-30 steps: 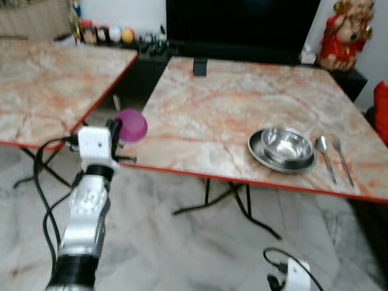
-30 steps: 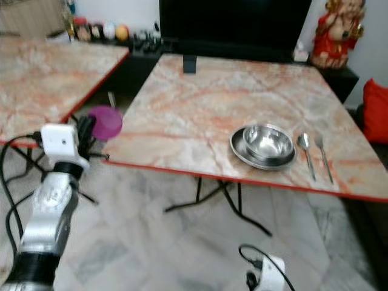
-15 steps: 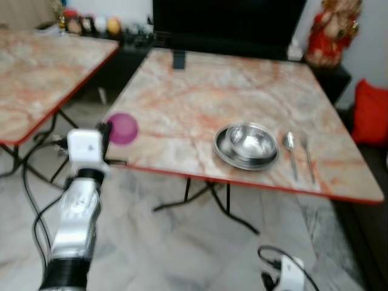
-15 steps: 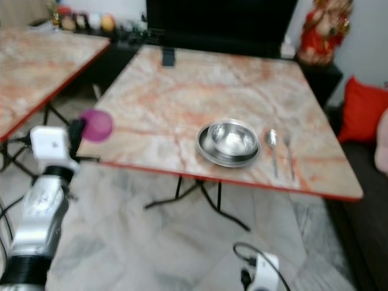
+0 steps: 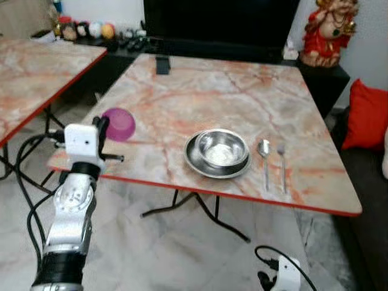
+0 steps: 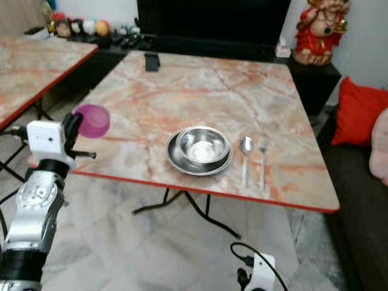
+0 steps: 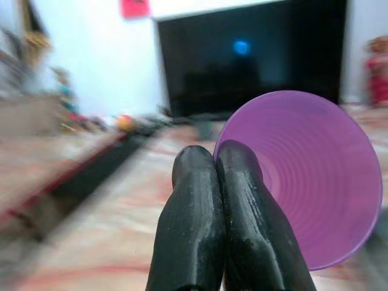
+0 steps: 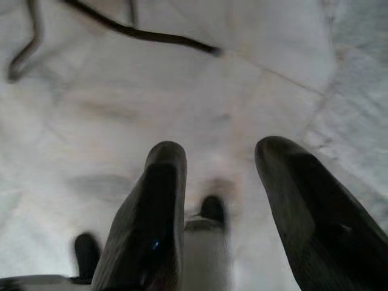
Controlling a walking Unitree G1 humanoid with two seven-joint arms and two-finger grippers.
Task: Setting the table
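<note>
Pressed tight together on the rim of a purple cup [image 7: 309, 176], the two black fingers [image 7: 209, 224] of the left gripper [image 5: 102, 128], with the cup's open mouth turned toward the wrist camera and its ribbed inside wall in plain sight. In the head views, at middle left of the frame, the same cup held up at the near left corner of the marble table [image 5: 236, 97], just above the red edge (clear of the top, not touching it). Below it, toward the lower left corner, the silver left arm [image 5: 70, 224] with its white wrist box and trailing black cables. Spread well apart and holding nothing, the fingers of the right gripper [image 8: 221, 200], hanging low over the pale marble floor [image 8: 182, 85], with a dark table leg across the upper part of that wrist view. Near the centre of the head views, a steel bowl [image 5: 222, 148] nested in a steel plate [image 5: 193, 159]. Just to the right, a spoon [image 5: 264, 159] and a fork [image 5: 282, 165] side by side, handles toward the near edge. At the far edge, a small dark object [image 5: 162, 65]. Upper left, a second marble table [image 5: 36, 66]; upper centre, a black screen [image 5: 221, 24]; upper right, a red figurine [image 5: 325, 31]; right edge, a red cushion [image 5: 367, 115].
</note>
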